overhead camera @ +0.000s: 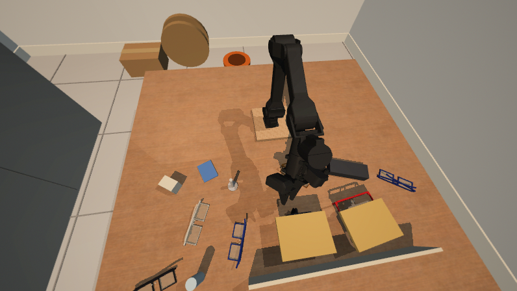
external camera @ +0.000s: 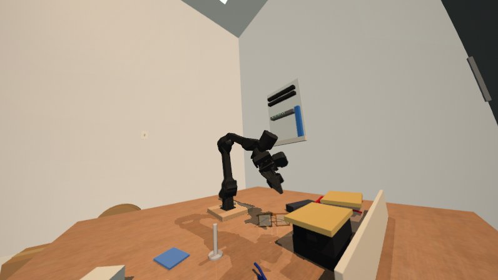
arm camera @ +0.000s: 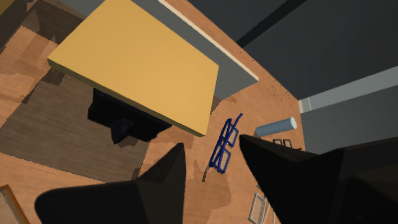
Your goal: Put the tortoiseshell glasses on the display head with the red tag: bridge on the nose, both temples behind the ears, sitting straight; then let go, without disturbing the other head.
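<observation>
The tortoiseshell glasses (external camera: pixel 276 220) (arm camera: pixel 19 206) rest on the table, mostly hidden by the arm in the top view; only a corner shows in the wrist view. My gripper (overhead camera: pixel 288 199) (external camera: pixel 278 189) (arm camera: pixel 212 144) is partly open and empty, in the air above the table near the front of the black display head (external camera: pixel 313 241) (arm camera: pixel 102 108). That head stands under a yellow board (overhead camera: pixel 305 234) (external camera: pixel 318 216) (arm camera: pixel 140 65), its nose showing in the wrist view. The other head is mostly hidden under a second yellow board (overhead camera: pixel 370 225) (external camera: pixel 341 197), with red glasses at its front. I cannot make out a red tag.
A dark case (overhead camera: pixel 349 169) and blue glasses lie right of the arm. A low upright panel (overhead camera: pixel 343 267) (external camera: pixel 364 236) stands behind the heads. A small post (overhead camera: pixel 232 185) (external camera: pixel 214 240), blue pad (overhead camera: pixel 207 171) (external camera: pixel 171 257), white box, cylinder and several other glasses are on the left.
</observation>
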`<state>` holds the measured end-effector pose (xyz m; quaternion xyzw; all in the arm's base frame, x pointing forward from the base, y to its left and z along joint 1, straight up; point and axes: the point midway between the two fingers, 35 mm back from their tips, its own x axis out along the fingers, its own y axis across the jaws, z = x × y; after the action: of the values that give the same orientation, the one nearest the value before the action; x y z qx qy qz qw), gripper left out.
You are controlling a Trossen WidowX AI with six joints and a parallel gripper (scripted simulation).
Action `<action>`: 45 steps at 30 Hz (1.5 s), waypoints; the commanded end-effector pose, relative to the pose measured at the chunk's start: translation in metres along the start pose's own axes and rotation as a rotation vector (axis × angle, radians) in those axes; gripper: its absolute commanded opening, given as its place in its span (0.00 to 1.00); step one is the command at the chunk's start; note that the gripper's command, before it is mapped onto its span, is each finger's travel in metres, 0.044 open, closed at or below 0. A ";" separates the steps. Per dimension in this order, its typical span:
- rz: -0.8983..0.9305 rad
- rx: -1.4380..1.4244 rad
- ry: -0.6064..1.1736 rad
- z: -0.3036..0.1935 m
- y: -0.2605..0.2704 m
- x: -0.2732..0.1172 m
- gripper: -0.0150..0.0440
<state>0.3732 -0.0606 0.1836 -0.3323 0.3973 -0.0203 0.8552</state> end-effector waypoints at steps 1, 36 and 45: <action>0.380 -0.162 0.194 -0.036 0.076 -0.007 0.59; 0.711 -0.257 0.398 -0.085 0.135 -0.032 0.46; 0.711 -0.257 0.398 -0.091 0.143 -0.020 0.46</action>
<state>0.2651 0.0056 0.0781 -0.2694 0.6425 0.2567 0.6698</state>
